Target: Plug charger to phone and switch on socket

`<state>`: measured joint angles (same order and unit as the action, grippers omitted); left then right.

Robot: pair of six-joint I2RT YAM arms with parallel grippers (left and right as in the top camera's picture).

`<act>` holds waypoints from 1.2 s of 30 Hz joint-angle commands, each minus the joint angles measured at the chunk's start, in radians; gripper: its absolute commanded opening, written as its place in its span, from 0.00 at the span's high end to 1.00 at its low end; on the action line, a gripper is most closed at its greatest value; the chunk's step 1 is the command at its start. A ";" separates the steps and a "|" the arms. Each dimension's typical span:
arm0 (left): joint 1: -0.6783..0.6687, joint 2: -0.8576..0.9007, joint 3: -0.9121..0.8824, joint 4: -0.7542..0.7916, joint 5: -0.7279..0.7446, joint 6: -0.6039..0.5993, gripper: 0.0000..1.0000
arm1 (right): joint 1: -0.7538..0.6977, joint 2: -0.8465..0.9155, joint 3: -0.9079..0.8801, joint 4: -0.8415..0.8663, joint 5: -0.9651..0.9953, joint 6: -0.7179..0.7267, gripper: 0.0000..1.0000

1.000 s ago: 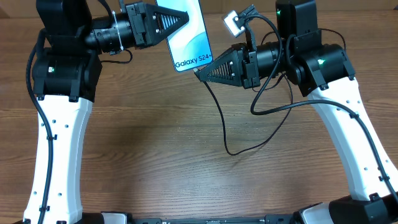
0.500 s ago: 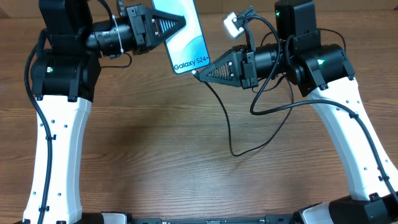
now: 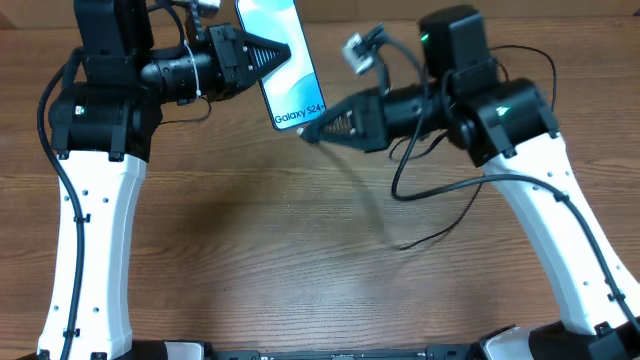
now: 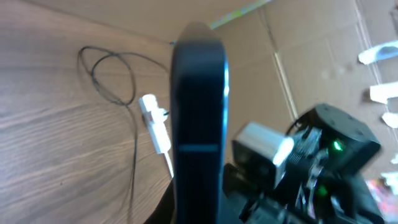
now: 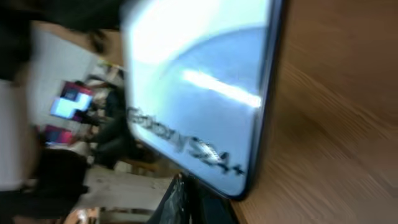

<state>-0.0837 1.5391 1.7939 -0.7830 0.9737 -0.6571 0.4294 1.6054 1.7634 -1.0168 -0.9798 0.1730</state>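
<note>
My left gripper [image 3: 268, 56] is shut on the phone [image 3: 285, 62], holding it above the table's far edge with its lit "Galaxy S24+" screen facing up. In the left wrist view the phone [image 4: 199, 118] shows edge-on as a dark slab running into my left gripper [image 4: 199, 211]. My right gripper [image 3: 306, 131] is shut on the charger's tip, right at the phone's lower end. The charger's thin black cable [image 3: 432, 236] trails blurred over the wood. The right wrist view has the phone [image 5: 199, 93] filling the frame above my shut right gripper [image 5: 193, 200]. The socket is out of view.
Beyond the phone, a thin black cable loop [image 4: 109, 74] and a small white plug-like piece [image 4: 155, 127] lie on the wood. Cardboard [image 4: 311, 56] stands behind. The right arm's camera and wiring [image 3: 365, 48] hang close to the phone.
Both grippers have moved left and down together. The phone shifted with the left one, and the right gripper stayed at its lower end, dragging the cable.
</note>
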 commanded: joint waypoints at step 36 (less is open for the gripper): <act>0.467 0.145 0.015 -0.526 -0.378 0.348 0.96 | 0.295 0.295 -0.196 0.060 0.831 -0.124 0.20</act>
<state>0.3481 1.7092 1.7924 -1.2987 0.4683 -0.3637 0.6563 1.8408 1.5471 -0.9649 -0.2665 0.0776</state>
